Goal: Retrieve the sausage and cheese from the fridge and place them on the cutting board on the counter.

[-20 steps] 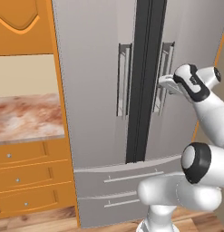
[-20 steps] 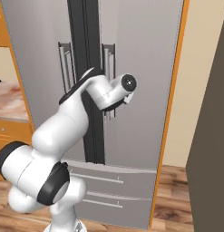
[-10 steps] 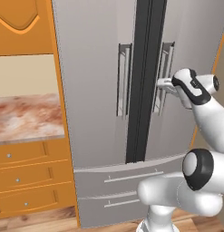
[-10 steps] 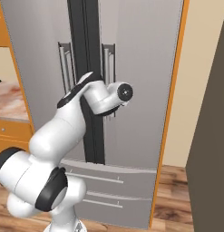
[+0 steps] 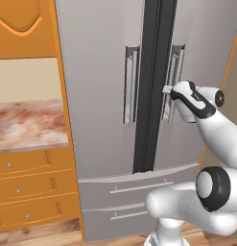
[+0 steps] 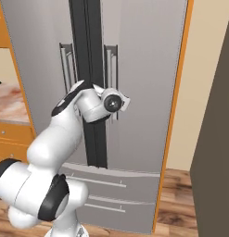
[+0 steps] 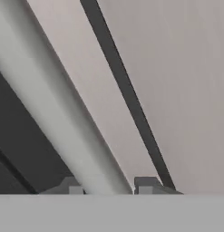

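The tall grey metallic double-door fridge [image 5: 105, 96] stands shut, its two doors meeting at a dark central seam, with the reddish-brown and white marbled stone counter [image 5: 29, 126] over orange wooden drawers [image 5: 24, 192] to its left. The white arm's two-finger gripper [image 5: 167, 90] is pressed against the right door's vertical bar handle [image 5: 175, 62], about midway down the bar. In the hand view the pale bar [image 7: 63, 122] runs diagonally between the two dark finger tips [image 7: 145, 185], which sit snug on either side, clamped on the handle.
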